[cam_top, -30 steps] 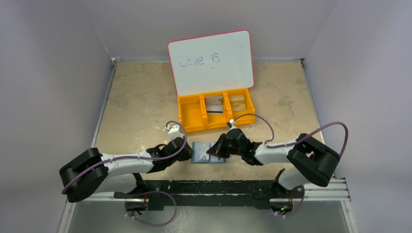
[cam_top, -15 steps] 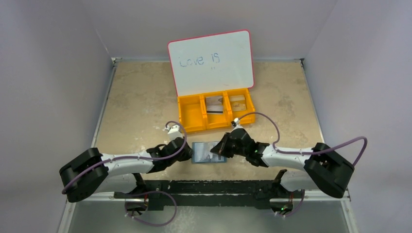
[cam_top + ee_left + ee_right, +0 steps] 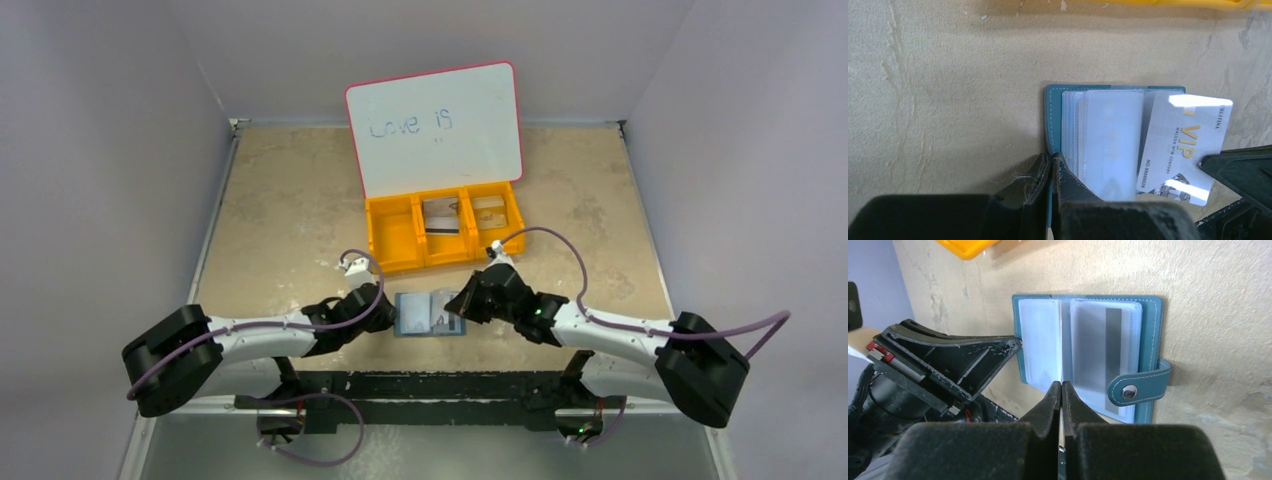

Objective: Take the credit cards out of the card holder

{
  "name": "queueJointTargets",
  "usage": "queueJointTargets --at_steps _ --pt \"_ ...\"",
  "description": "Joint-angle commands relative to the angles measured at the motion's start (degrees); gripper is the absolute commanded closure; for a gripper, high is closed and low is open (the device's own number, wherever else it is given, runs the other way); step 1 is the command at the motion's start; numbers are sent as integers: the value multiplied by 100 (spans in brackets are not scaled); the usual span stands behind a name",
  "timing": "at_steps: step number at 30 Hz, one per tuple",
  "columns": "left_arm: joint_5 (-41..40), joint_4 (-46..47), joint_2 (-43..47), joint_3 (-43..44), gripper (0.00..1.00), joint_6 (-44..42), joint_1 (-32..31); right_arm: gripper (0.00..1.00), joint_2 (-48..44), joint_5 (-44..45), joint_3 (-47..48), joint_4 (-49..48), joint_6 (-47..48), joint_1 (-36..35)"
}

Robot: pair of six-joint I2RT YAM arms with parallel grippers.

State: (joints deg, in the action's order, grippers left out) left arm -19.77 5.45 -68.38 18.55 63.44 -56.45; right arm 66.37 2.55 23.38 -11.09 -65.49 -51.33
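Observation:
The teal card holder (image 3: 428,313) lies open on the table between both arms, its clear sleeves (image 3: 1040,347) spread and its snap tab (image 3: 1140,386) at one side. My left gripper (image 3: 1053,159) is shut on the edge of its teal cover (image 3: 1051,117). A silver VIP credit card (image 3: 1184,142) sticks out of the holder, tilted. My right gripper (image 3: 1062,386) is shut on this card, which shows edge-on between the pads. Another grey credit card (image 3: 1098,347) with a dark stripe sits in a sleeve.
An orange three-compartment bin (image 3: 392,248) stands just beyond the holder, with flat items in its middle and right compartments. A pink-rimmed whiteboard (image 3: 435,125) leans behind the bin. Grey walls close in the table on the left, right and back.
The right gripper has drawn back to the right with the silver card, and its arm has swung outward. The left arm has stayed on the holder's cover.

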Motion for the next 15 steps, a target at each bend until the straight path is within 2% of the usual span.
queueJointTargets --at_steps 1,8,12,15 --pt "-164 -275 9 -28 100 -32 -33 99 -269 407 365 588 261 12" --pt "-215 -347 112 7 100 -50 -31 100 -564 1065 947 1491 917 12" --pt "-343 -379 408 -2 85 -66 -33 100 -971 1906 1415 1788 1748 20" --pt "-382 -453 604 35 77 -151 -27 100 -1053 2649 1811 1824 2785 66"
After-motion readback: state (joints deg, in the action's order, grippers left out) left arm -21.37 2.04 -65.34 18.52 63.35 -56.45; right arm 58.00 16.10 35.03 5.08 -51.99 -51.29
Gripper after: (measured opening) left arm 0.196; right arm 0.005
